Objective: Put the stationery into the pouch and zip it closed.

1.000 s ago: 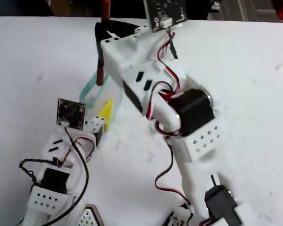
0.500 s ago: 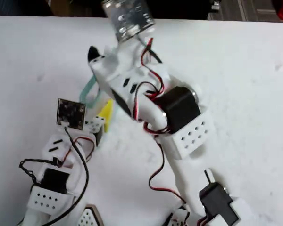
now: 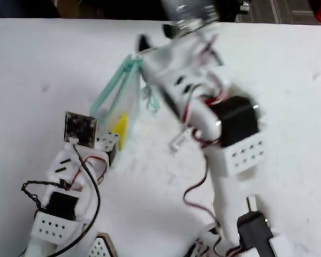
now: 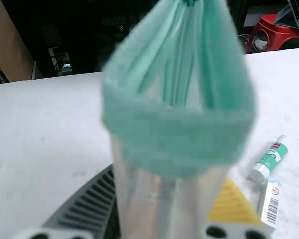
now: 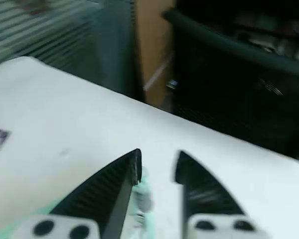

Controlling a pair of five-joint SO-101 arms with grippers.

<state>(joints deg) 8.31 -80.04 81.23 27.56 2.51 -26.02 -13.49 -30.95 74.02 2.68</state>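
The left pincer [image 3: 117, 127], at the near left of the counter [image 3: 43, 64], is clamped on the near end of the clear pouch [image 3: 120, 93]. This props its teal-rimmed mouth open, probably so stationery can go in. The right pincer [image 5: 159, 159] hovers at the pouch's far end, slightly open and empty. A glue stick [image 4: 269, 158] lies on the counter nearby.
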